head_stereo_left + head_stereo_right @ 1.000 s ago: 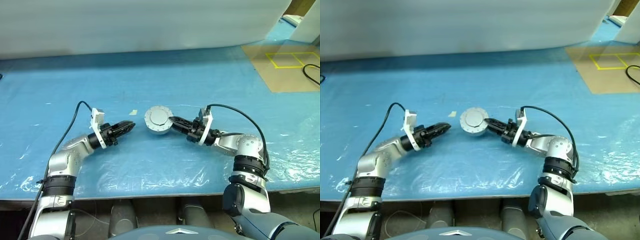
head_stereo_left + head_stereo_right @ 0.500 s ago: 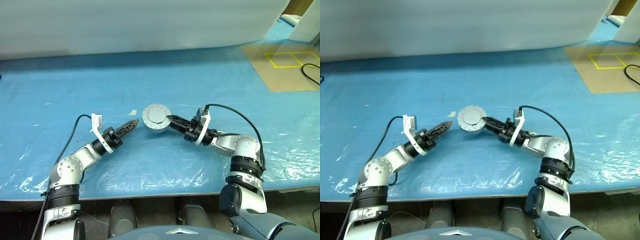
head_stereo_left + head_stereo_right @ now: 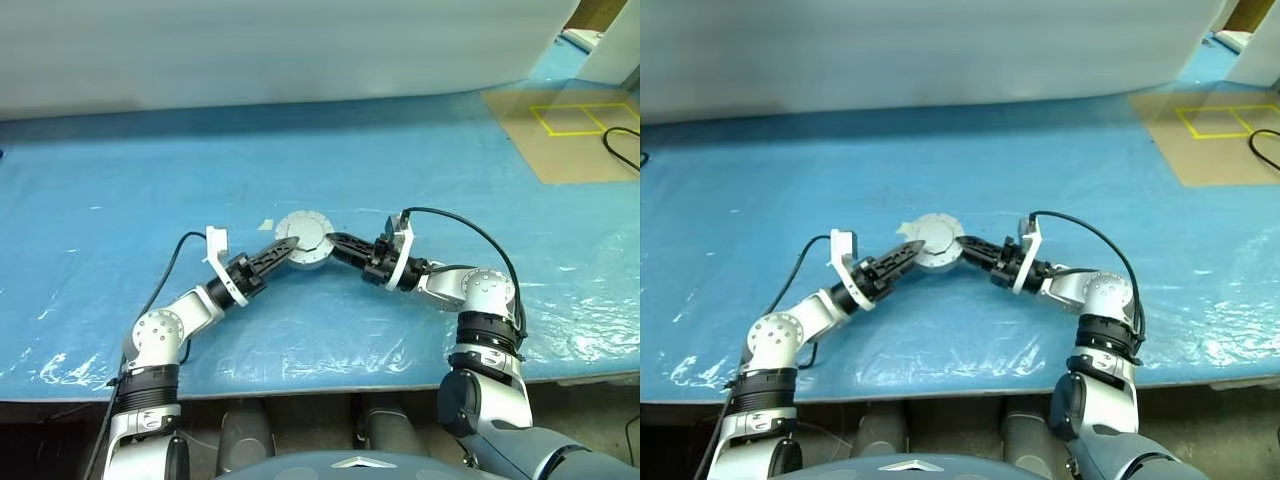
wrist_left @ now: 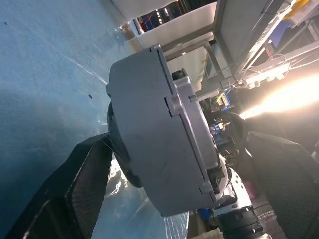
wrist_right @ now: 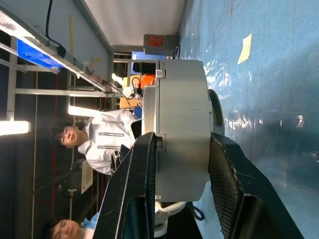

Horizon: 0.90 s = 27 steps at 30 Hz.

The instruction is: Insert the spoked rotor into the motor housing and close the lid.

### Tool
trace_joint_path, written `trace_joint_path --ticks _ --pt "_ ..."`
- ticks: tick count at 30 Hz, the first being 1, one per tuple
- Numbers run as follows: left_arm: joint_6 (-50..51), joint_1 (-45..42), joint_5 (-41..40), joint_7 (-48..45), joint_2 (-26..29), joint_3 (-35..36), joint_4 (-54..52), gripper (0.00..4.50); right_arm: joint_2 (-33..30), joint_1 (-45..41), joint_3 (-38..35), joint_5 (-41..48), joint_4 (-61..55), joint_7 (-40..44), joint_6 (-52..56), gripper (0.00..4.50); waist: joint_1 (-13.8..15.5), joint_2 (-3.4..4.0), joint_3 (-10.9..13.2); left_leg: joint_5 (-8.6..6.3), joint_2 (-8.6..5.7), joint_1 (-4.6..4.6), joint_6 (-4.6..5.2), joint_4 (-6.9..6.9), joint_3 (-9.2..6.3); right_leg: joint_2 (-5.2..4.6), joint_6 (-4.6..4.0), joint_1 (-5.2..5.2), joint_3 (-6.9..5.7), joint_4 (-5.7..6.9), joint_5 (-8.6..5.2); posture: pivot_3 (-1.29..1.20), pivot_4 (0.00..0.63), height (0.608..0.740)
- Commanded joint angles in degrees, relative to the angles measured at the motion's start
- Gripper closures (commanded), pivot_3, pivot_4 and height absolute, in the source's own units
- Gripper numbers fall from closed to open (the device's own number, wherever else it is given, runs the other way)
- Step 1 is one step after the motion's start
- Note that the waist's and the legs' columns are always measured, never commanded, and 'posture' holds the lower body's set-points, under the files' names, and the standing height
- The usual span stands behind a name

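Observation:
The motor housing (image 3: 303, 240) is a round silver can in the middle of the blue sheet, with the plain grey lid (image 3: 937, 234) on its upper face. My right gripper (image 3: 335, 242) is shut on its rim from the right; in the right wrist view both fingers (image 5: 142, 189) clamp the housing (image 5: 182, 124). My left gripper (image 3: 284, 249) reaches it from the left and is open. In the left wrist view its fingers (image 4: 75, 189) stand wide on either side of the housing (image 4: 159, 134). The spoked rotor is hidden. I cannot tell whether the housing touches the sheet.
A scrap of yellowish tape (image 3: 266, 225) lies just behind and left of the housing. A brown board with yellow squares (image 3: 570, 130) and a black cable (image 3: 620, 148) are at the back right. A white wall (image 3: 280, 50) bounds the back. People (image 5: 99, 144) show behind.
My left gripper has swung right up to the housing, rolled and opened wide around it. The right gripper still holds the housing in about the same place.

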Motion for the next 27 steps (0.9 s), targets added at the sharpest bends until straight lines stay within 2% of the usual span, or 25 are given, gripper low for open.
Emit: trace_joint_path --ticks 1,4,7,22,27 --pt "-1.3 -0.9 0.6 -0.4 -0.9 -1.5 -0.2 0.03 0.6 0.0 1.0 3.5 -3.0 2.1 0.0 3.35 0.0 0.0 0.0 0.0 0.0 0.0 0.0 0.0 0.0 0.0 0.0 0.01 0.0 0.0 0.0 0.0 0.15 0.74" --pt "-1.9 -1.1 0.5 0.1 -1.6 -1.0 0.7 0.63 0.4 0.3 1.5 3.7 -3.1 2.2 -0.2 3.35 0.0 0.0 0.0 0.0 0.0 0.01 0.0 0.01 0.0 0.0 0.0 0.01 0.01 0.02 0.0 0.0 0.15 0.74" --pt "-0.6 -0.8 -0.4 -0.9 -1.2 -1.3 0.6 1.58 0.3 0.6 2.1 3.8 -3.3 2.2 -0.4 3.35 0.0 0.0 0.0 0.01 0.0 0.01 0.01 0.04 0.0 0.0 0.0 0.01 0.01 0.03 0.0 0.0 0.15 0.74" --pt "-1.1 -0.9 -3.1 2.0 -4.3 1.5 2.3 1.72 -0.1 0.6 4.2 3.8 -3.6 3.2 -2.9 3.35 0.0 0.0 0.0 0.03 -0.01 0.06 0.05 0.12 -0.02 -0.01 -0.01 0.11 0.02 0.06 0.0 0.0 0.15 0.74" --pt "-1.2 -0.9 -3.7 3.1 -5.6 2.3 2.9 1.72 0.1 0.0 3.6 3.7 -2.9 2.1 -5.5 1.72 0.0 0.0 0.0 0.03 -0.01 0.06 0.05 0.15 -0.03 -0.01 -0.01 0.14 0.03 0.05 0.0 0.0 0.15 0.74"
